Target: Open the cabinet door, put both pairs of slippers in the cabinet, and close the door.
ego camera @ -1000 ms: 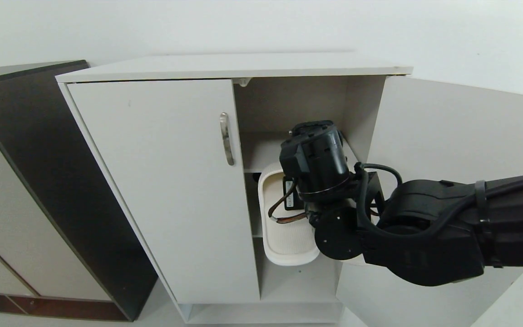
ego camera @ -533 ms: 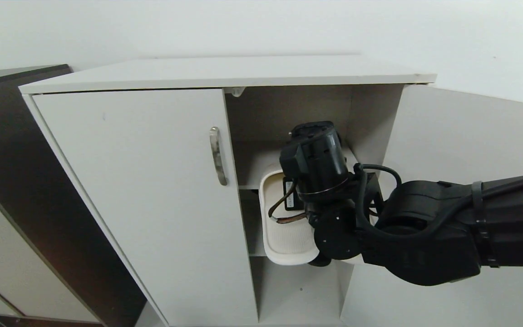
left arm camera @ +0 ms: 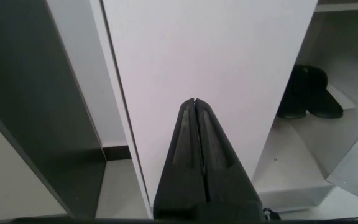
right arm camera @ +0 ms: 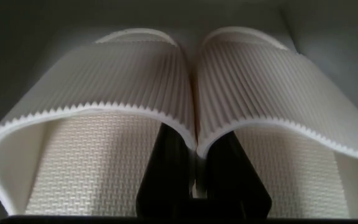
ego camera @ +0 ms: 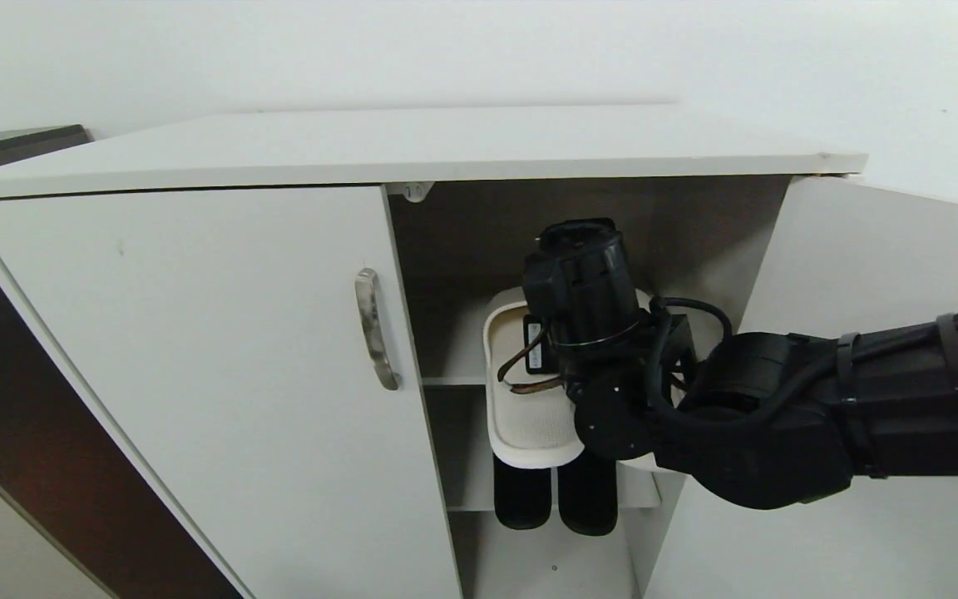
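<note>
Black right arm (ego camera: 778, 433) stretched forward from the right side, right tool (right arm camera: 197, 186) clamped on pair of white ribbed slippers (right arm camera: 129, 81), left tool (left arm camera: 194, 109) with fingers pressed together.

The white slippers (ego camera: 529, 424) have gone deeper onto the shelf (ego camera: 450, 362) (camera nearer).

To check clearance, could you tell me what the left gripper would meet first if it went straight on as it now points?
Most likely the closed left door: the shut left gripper points at its panel, though the gap is hard to judge.
</note>
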{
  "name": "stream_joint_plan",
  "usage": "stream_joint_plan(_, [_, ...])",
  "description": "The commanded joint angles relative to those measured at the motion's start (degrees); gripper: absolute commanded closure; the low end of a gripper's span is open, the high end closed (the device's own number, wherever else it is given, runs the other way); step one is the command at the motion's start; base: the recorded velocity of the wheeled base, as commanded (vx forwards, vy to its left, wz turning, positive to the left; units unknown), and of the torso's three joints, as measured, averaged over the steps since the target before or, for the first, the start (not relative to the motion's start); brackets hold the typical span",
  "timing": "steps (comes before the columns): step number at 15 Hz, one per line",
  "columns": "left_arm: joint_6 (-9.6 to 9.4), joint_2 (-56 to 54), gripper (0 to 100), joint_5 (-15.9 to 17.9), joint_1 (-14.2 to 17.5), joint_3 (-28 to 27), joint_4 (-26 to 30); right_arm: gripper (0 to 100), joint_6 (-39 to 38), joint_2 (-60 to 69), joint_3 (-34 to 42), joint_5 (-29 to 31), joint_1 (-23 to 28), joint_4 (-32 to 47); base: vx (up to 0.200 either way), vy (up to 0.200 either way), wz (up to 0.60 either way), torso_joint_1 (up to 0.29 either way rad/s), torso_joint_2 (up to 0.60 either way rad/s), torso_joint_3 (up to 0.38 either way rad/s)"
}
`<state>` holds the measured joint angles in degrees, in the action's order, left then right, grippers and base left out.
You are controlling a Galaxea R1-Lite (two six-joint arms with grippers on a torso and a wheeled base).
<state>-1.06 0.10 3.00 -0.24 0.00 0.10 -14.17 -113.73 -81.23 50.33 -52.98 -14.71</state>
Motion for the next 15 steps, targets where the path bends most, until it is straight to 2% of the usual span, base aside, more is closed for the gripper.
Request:
stream_joint_plan(1, [0.01, -0.01, 100, -0.01, -0.02, 0.0, -0.01, 100, 0.63, -1.41, 0.01, -0.06, 0.86, -1.55, 0.0, 0.0, 0.0, 0.0, 0.0, 0.0])
stream_joint_plan(6, [0.01, -0.01, 100, -0.01, -0.02, 0.0, -0.01, 100, 1.86, -3.87, -1.57, -2.96, 3.15, -4.01, 0.0, 0.0, 0.0, 0.0, 0.0, 0.0])
stream_joint_plan(10, [0.01, -0.01, 100, -0.01, -0.02, 0.0, -0.01, 100, 3.09, -7.83, -8.77, -3.23, 6.49, -3.57, 0.0, 0.0, 0.0, 0.0, 0.0, 0.0])
stream_joint_plan(15, [0.01, -0.01, 100, -0.01, -0.02, 0.0, -0.01, 100, 3.44, -10.99, -16.51, -3.23, 7.8, 0.21, 0.0, 0.0, 0.0, 0.0, 0.0, 0.0])
